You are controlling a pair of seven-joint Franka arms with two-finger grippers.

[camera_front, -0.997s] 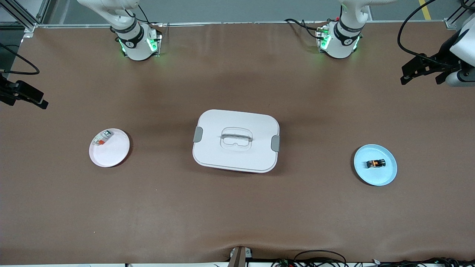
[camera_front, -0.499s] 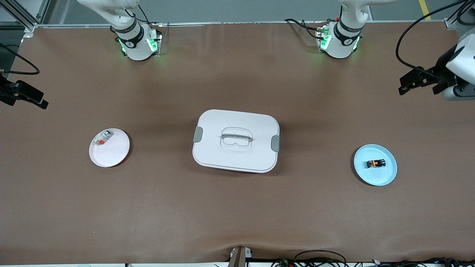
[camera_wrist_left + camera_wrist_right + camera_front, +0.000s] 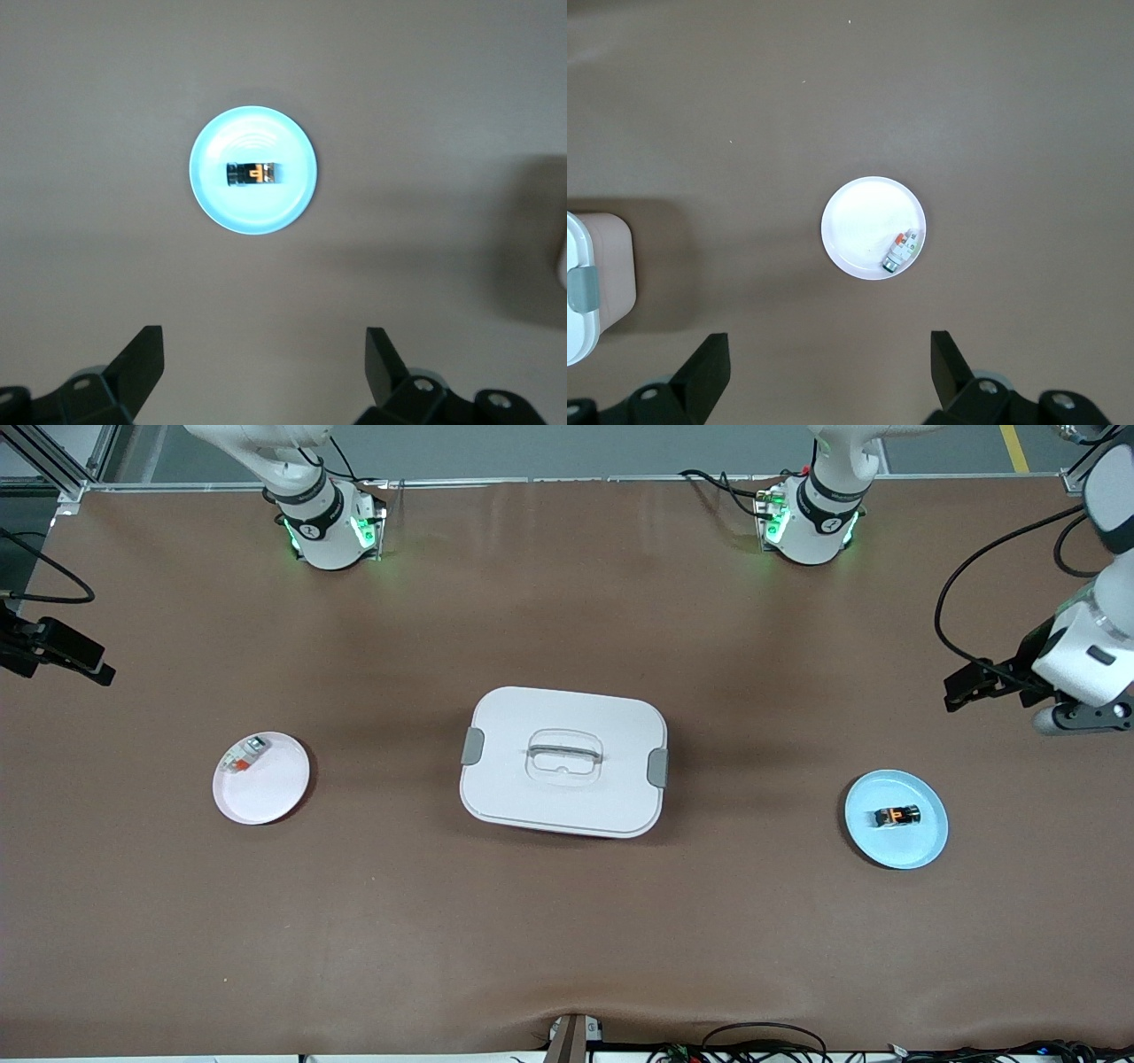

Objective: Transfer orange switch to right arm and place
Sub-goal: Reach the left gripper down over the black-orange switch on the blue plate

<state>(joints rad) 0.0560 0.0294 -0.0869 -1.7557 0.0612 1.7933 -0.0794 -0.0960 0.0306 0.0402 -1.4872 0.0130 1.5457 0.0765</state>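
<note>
The orange switch (image 3: 897, 815), a tiny black rocker with a glowing orange centre, lies on a light blue plate (image 3: 921, 846) toward the left arm's end of the table. It also shows in the left wrist view (image 3: 255, 173), lying on the plate (image 3: 211, 199). My left gripper (image 3: 957, 691) is open and empty in the air over bare table beside that plate; its own view (image 3: 264, 354) shows the jaws wide apart. My right gripper (image 3: 93, 666) is open and empty at the right arm's end of the table, as its own view (image 3: 830, 354) shows, and that arm waits.
A white lidded box (image 3: 563, 762) with grey clips stands mid-table; its corner shows in the right wrist view (image 3: 585, 292). A white plate (image 3: 270, 797) holds a whitish-grey block (image 3: 244, 755) with an orange-red patch, also seen in the right wrist view (image 3: 900, 251).
My left gripper has moved toward the front camera, closer to the blue plate. The right arm, the switch and the plates have not moved.
</note>
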